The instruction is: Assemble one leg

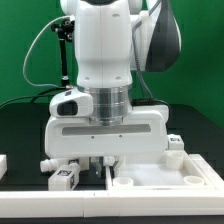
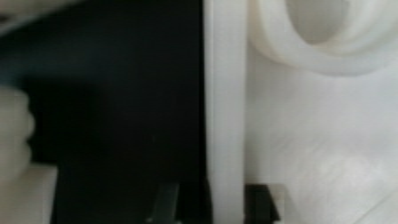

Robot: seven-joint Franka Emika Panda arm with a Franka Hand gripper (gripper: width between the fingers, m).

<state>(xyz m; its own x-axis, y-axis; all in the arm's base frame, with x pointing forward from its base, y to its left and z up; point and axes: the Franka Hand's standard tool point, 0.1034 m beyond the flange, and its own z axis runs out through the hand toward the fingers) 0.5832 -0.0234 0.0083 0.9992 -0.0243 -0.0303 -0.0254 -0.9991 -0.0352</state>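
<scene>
A white robot arm reaches straight down over a black bench (image 1: 20,130). Its pincer (image 1: 103,168) straddles the raised rim of the large white panel (image 1: 160,172). The wrist view shows a dark fingertip (image 2: 169,205) on each side of that rim, and they are clenched on it. The leg (image 1: 65,178), a small white tagged block, lies untouched on the bench just beside the panel, on the exterior view's left. Another leg (image 1: 175,146) sits at the panel's far side. The likely risk is that lifting here would drag the panel into the nearby leg and knock it askew.
</scene>
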